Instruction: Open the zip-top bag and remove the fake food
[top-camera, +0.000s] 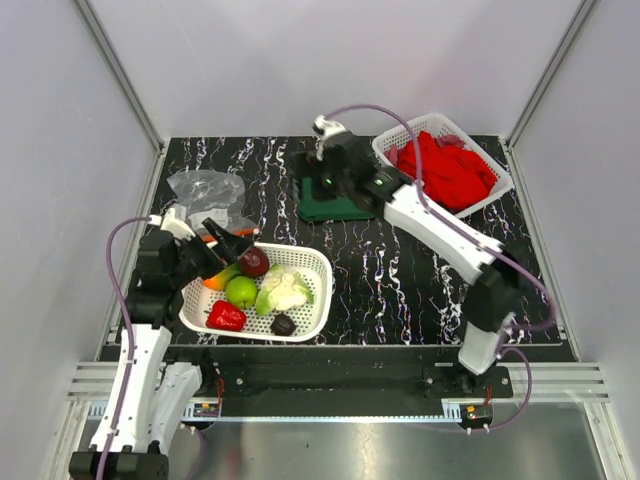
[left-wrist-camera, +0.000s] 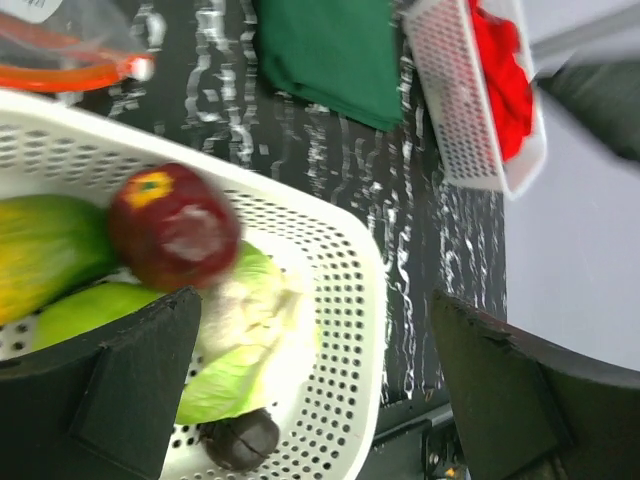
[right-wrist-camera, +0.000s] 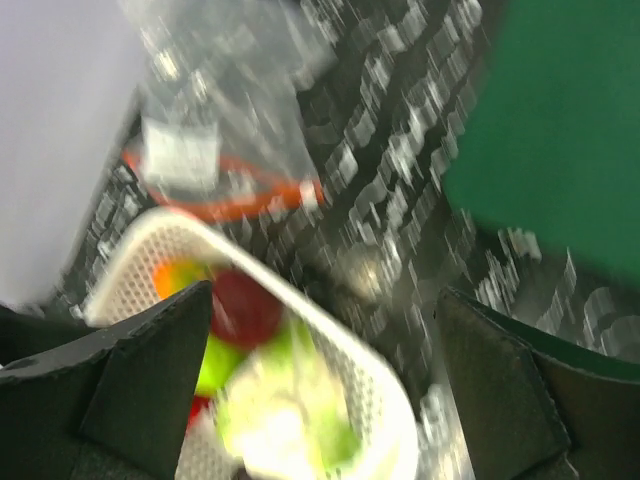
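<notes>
Top external view shows you the fake food (top-camera: 285, 290) lying in a white basket (top-camera: 322, 290) at the near left of the table (top-camera: 400, 280). The zip-top bag (top-camera: 205, 190) lies on the table just behind that basket, its red strip next to it. Your left gripper (top-camera: 228, 243) hangs over the basket's left end, fingers spread wide, holding nothing. Your right gripper (right-wrist-camera: 325, 300) is up by the green cloth (top-camera: 330, 200), spread wide too, with nothing in it.

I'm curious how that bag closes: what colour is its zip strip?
Red-orange; the zip strip shows best in the right wrist view.
</notes>
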